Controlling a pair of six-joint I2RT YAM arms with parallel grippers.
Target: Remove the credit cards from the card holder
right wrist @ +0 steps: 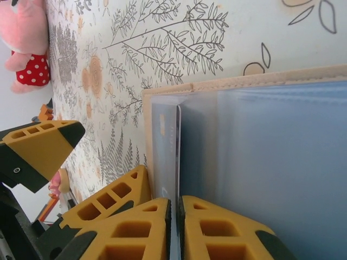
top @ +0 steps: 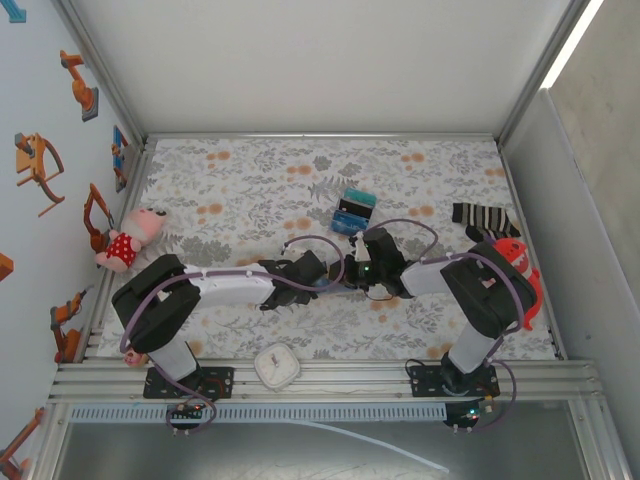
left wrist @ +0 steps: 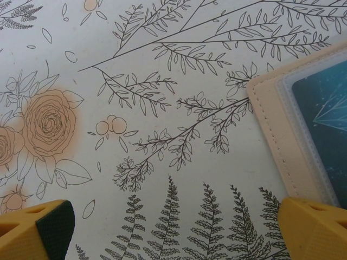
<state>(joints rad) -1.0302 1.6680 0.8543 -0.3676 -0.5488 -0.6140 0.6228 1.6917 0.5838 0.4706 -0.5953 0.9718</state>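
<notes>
As the open card holder [right wrist: 244, 82] lies mid-table on the floral cloth [left wrist: 162, 81], the right gripper [right wrist: 174, 208] clamps its jaws on a credit card [right wrist: 172, 146] standing in it; the left gripper [left wrist: 176, 230] hovers just beside, jaws wide apart.

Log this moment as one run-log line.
phase: card grasp | right fingers: pinched on card edge at open card holder | left fingers: open, beside its corner | card: not yet out
</notes>
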